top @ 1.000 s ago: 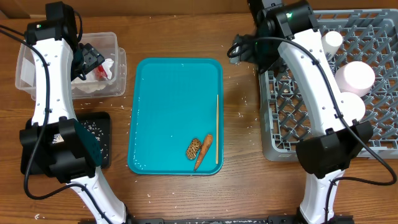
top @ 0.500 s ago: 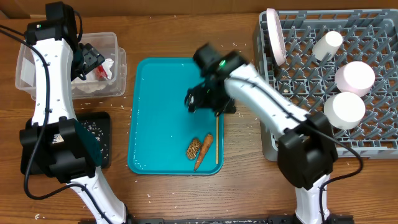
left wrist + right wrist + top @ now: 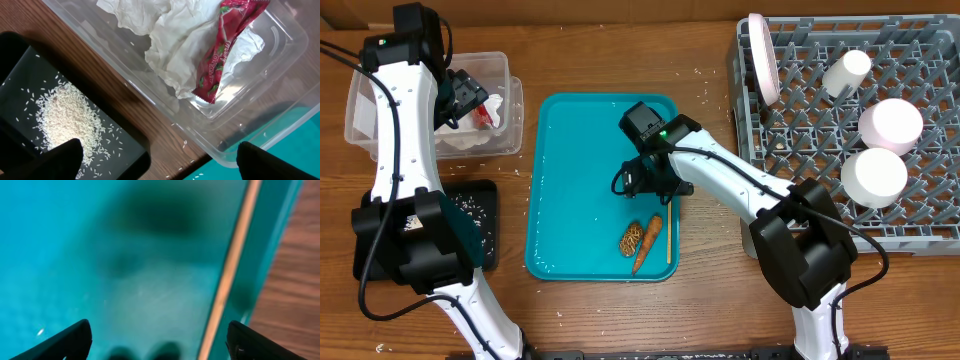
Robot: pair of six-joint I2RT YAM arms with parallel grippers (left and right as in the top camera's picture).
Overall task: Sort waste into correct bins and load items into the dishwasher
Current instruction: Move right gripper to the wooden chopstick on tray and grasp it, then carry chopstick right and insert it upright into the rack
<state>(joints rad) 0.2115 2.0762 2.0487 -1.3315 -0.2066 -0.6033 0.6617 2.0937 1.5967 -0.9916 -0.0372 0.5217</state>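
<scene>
I keep the left hand [image 3: 157, 160] spread and empty over the clear tub [image 3: 380, 90], where crumpled paper [image 3: 170, 45] and the red wrapper [image 3: 225, 45] already lie; rice [image 3: 65, 120] sits in the black tray [image 3: 485, 200]. On the teal tray [image 3: 570, 180], my right hand [image 3: 157, 340] hangs low, fingers apart and empty, beside the chopstick [image 3: 227, 270]. The food lump [image 3: 632, 238] and carrot stick [image 3: 648, 243] wait nearby; the dish rack [image 3: 800, 190] holds the crockery.

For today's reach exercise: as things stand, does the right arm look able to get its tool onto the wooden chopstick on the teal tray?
Probably yes. The right tool hangs open over the teal tray, with the chopstick bare along the tray's right edge and within its wrist view. Nothing covers the stick; the carrot stick lies beside its lower end.
</scene>
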